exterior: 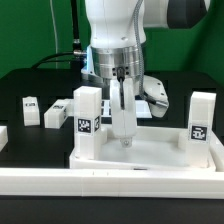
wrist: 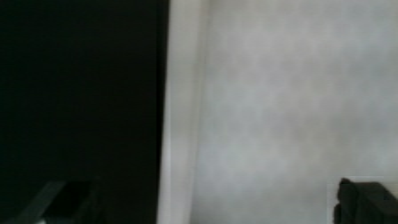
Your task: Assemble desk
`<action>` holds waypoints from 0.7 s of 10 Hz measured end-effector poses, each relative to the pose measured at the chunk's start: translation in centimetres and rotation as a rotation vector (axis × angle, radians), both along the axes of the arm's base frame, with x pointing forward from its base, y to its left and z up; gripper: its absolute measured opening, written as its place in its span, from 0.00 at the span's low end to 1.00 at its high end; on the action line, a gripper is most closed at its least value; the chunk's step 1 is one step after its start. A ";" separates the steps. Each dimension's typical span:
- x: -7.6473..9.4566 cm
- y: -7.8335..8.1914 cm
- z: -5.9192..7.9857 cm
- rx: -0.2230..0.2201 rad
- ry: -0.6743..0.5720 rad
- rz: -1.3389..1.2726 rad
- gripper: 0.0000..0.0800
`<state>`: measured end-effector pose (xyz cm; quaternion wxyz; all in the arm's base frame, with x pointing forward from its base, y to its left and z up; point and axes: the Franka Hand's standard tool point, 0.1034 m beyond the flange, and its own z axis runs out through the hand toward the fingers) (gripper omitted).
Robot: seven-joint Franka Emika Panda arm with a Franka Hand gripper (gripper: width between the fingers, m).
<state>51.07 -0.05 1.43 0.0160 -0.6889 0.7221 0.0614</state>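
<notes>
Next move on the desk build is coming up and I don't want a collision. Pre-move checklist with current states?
1. Leg on the exterior view's left stands upright at the tabletop corner: ok.
2. Leg on the exterior view's right upright: ok.
3. Both fully seated in sockets: cannot tell.
4. End effector above tabletop, between them: ok.
5. End effector holding a part: no.
6. Two loose legs sit apart from the arm: ok.

Tabletop (exterior: 140, 155) front centre; first leg (exterior: 88, 120) upright at corner on exterior view's left, second leg (exterior: 201, 118) at right corner; two loose legs (exterior: 30, 108) on table (exterior: 40, 145) further left.
</notes>
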 end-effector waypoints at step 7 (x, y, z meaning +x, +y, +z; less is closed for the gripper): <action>-0.1 -0.1 0.0 -0.001 -0.001 0.018 0.08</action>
